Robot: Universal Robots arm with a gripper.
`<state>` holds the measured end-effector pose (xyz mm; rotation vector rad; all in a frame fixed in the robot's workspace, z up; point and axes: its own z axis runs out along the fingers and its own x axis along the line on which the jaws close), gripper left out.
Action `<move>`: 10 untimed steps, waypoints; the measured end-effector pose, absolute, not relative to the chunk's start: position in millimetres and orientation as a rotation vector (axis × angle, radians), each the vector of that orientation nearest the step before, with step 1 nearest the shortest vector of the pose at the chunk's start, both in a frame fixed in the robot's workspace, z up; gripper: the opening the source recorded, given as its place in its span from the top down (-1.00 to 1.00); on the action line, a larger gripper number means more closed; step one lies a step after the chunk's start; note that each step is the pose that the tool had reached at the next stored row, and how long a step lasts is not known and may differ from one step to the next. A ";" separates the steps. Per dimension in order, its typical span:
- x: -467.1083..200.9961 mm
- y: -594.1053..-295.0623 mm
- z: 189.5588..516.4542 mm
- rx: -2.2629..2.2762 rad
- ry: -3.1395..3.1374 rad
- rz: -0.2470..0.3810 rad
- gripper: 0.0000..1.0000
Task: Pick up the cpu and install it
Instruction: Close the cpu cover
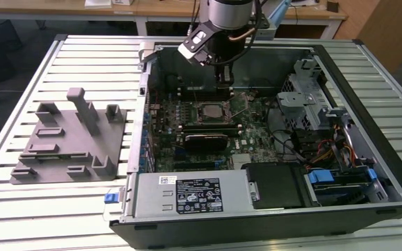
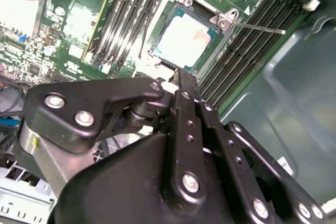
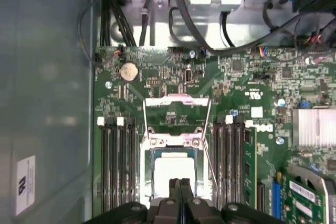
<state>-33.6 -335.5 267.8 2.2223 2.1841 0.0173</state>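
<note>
Pincer (image 3: 178, 183), closed and empty, with both fingers (image 2: 189, 124) pressed flat together and nothing clamped between them. Seen in the exterior view (image 1: 223, 83) reaching straight down from the arm into an open computer case (image 1: 257, 222).

Tip of pincer in the second wrist view (image 2: 182, 77) poised at the edge of the socket frame (image 2: 223, 19); contact with anything below not discernible.

Cpu (image 3: 173, 174), pale silver-white top upward, lying flat and square inside the socket on the green motherboard (image 3: 157, 77). Same cpu in the second wrist view (image 2: 184, 38) and, small, in the exterior view (image 1: 211, 111), directly beneath the pincer.

Thin metal lever (image 2: 257, 26) projecting sideways from the socket frame across the neighbouring memory slots (image 2: 247, 51). Further rows of memory slots (image 3: 118, 166) on the opposite side of the socket, so flanked on both sides.

Round coin cell (image 3: 128, 70) on the board, well apart from the cpu.

Grey holder (image 1: 61, 151) with upright posts on the slatted table (image 1: 47, 209), at the exterior view's left, outside the case and well apart from the pincer.
</note>
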 end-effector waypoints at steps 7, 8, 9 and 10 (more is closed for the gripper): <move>-20.5 -338.0 267.2 2.223 2.185 0.016 0.79; -16.7 -338.0 266.9 2.223 2.185 0.015 0.79; -13.3 -338.0 266.6 2.223 2.186 0.014 0.79; -11.2 -338.1 266.6 2.223 2.186 0.013 0.79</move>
